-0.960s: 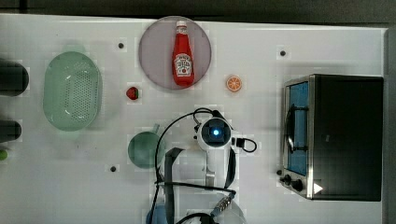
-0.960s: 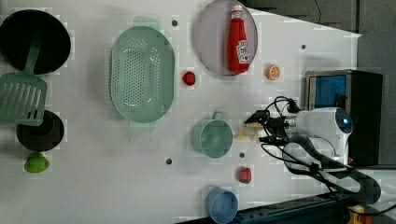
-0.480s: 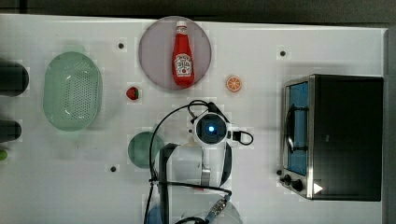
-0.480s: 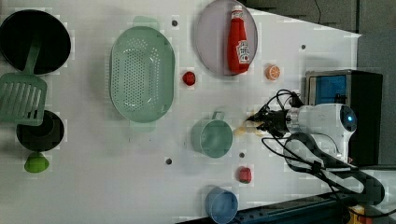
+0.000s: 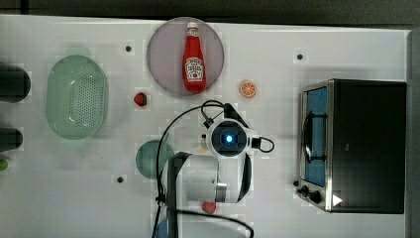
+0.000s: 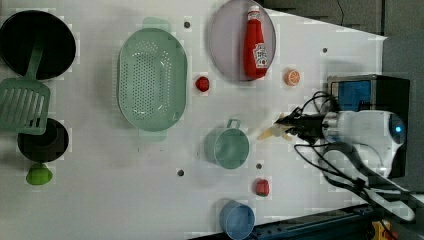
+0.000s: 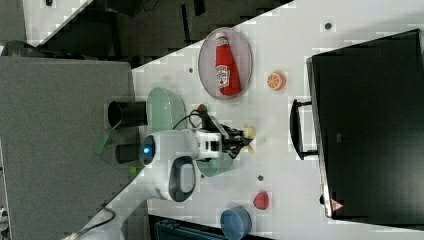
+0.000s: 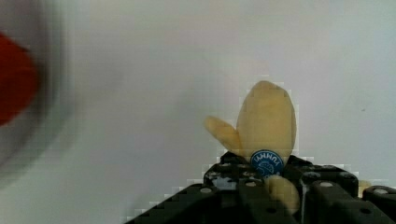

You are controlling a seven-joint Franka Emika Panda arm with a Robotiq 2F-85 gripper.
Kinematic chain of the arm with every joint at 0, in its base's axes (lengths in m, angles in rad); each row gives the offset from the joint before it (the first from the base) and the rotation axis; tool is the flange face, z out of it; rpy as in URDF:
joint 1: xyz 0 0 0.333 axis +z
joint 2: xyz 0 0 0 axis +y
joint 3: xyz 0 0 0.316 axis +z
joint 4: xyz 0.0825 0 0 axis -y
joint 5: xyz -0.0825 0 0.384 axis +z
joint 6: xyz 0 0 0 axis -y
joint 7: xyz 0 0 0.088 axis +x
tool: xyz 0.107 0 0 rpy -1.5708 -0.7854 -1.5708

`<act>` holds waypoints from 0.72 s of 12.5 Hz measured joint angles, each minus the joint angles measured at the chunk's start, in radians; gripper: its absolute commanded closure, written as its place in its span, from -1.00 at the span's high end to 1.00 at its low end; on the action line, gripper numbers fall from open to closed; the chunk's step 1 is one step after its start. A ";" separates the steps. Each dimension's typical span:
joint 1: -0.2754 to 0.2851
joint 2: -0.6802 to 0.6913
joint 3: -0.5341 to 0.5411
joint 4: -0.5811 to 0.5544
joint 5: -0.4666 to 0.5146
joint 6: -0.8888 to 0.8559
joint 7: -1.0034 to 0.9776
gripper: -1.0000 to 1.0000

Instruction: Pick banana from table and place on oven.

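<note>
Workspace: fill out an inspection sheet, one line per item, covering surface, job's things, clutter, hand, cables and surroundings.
Surface: white table with small dark holes.
Job's things: banana between the fingers of the hand, a blue sticker on it; oven at the top view's right, door shut, nothing on its black top.
Clutter: ketchup bottle lying on a round plate; orange slice; green colander; green cup; blue cup; two small red fruits; black pans and green spatula.
Hand: hand closed on the banana.
Cables: black cable looping off the wrist.
Surroundings: dark floor beyond the table.
</note>
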 measured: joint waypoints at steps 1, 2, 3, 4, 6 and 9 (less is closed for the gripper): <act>0.001 -0.063 -0.003 0.000 -0.014 -0.057 0.000 -0.64; 0.010 -0.134 -0.017 0.006 -0.018 -0.115 0.000 -0.64; 0.021 -0.212 -0.034 0.010 -0.014 -0.188 0.000 -0.64; 0.016 -0.292 -0.034 0.031 -0.010 -0.292 0.000 -0.64; 0.011 -0.424 -0.035 0.123 0.007 -0.515 0.000 -0.64; 0.014 -0.556 -0.020 0.303 -0.004 -0.730 0.000 -0.64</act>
